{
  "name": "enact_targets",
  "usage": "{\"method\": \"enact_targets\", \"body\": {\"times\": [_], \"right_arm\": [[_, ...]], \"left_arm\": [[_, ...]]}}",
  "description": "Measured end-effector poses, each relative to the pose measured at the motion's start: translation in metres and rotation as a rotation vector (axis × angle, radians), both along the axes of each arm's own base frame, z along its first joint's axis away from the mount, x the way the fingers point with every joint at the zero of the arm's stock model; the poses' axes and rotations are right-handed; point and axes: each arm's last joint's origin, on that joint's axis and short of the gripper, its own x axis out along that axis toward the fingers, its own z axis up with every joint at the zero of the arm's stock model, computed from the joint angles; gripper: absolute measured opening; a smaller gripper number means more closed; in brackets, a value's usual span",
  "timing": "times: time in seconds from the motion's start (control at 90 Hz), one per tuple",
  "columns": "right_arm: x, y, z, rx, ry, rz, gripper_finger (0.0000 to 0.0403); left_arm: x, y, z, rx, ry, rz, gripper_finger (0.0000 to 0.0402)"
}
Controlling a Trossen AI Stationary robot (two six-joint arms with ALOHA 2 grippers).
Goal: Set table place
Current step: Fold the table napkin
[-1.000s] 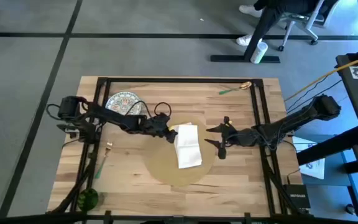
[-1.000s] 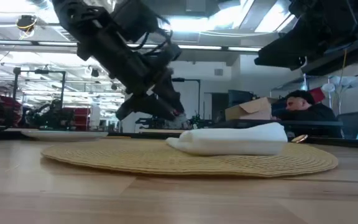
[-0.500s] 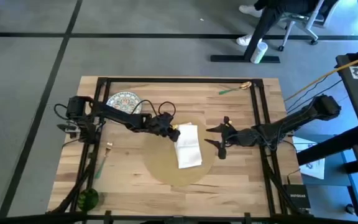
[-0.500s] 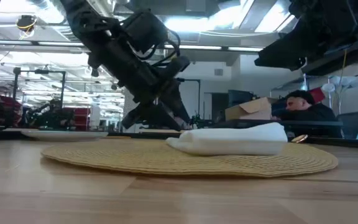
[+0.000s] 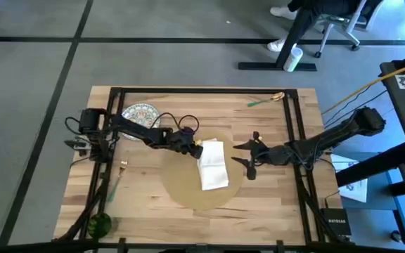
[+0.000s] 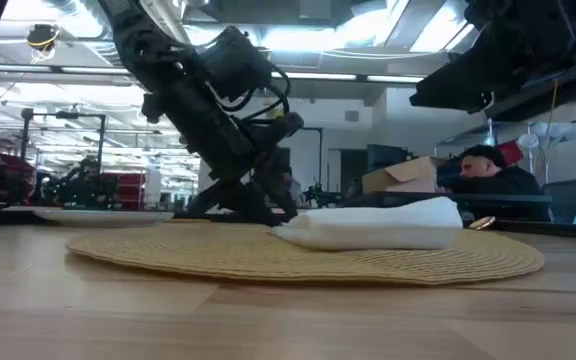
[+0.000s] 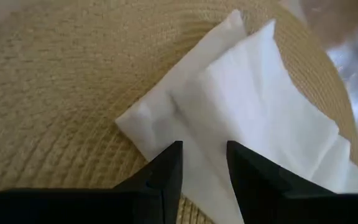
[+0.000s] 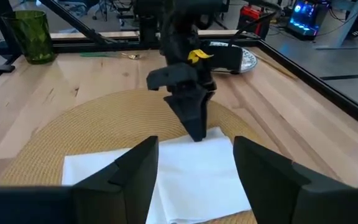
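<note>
The round placemat (image 5: 199, 184) lies near the middle of the table (image 5: 146, 197), and a folded white napkin (image 5: 212, 165) rests on its 1 o'clock part. The left gripper (image 5: 197, 149) sits low at the napkin's 10 o'clock corner, its fingers (image 7: 166, 174) slightly parted with the cloth edge beneath them and nothing pinched yet. To do this well, the tips should probably press flat to the mat, catch every layer of the fold, and close before lifting. The right gripper (image 5: 250, 157) waits at 3 o'clock, spread wide. The plate (image 5: 141, 116) sits at 10 o'clock.
</note>
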Motion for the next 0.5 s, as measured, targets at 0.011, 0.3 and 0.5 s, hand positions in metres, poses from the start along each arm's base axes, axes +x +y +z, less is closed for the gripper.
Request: {"method": "enact_targets", "body": {"times": [0.011, 0.3, 0.5], "right_arm": [[0.0, 0.0, 0.0, 0.0, 0.0, 0.0, 0.0195], [-0.0001, 0.0, -0.0002, -0.001, 0.003, 0.0, 0.0195], [-0.0001, 0.0, -0.0003, -0.001, 0.003, 0.0, 0.0195]], "left_arm": [[0.0003, -0.0002, 0.0003, 0.0, -0.005, -0.001, 0.0109], [0.0014, -0.0008, 0.0017, 0.014, -0.019, -0.019, 0.0109], [0.0012, 0.0023, 0.0018, 0.021, -0.018, -0.017, 0.0109]]}}
